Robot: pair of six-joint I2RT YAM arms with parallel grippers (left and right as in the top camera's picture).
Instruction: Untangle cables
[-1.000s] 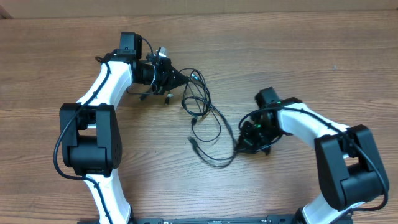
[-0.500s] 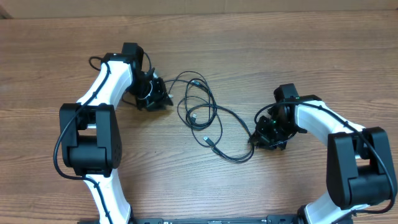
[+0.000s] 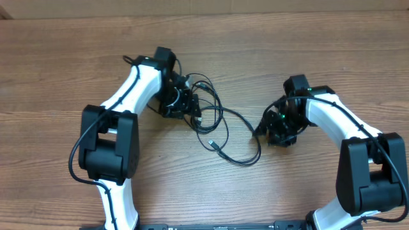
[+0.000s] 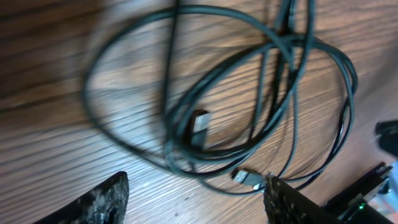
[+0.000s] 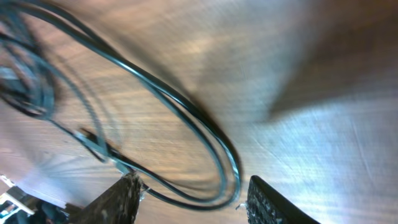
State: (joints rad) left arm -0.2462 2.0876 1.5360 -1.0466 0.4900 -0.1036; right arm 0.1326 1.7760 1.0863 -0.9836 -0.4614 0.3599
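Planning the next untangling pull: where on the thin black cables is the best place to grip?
Probably take the thin black cables at the free plug end, from straight above: it lies flat on the bare wooden table, away from the densest crossings.

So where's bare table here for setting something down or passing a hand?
Free: the far strip of table past both tools, and the near patch below the cables. Crowded: the middle, where cables loop between left tool and right tool.

My overhead is sharp and evenly lit; both wrist views blur (right one's table glares).
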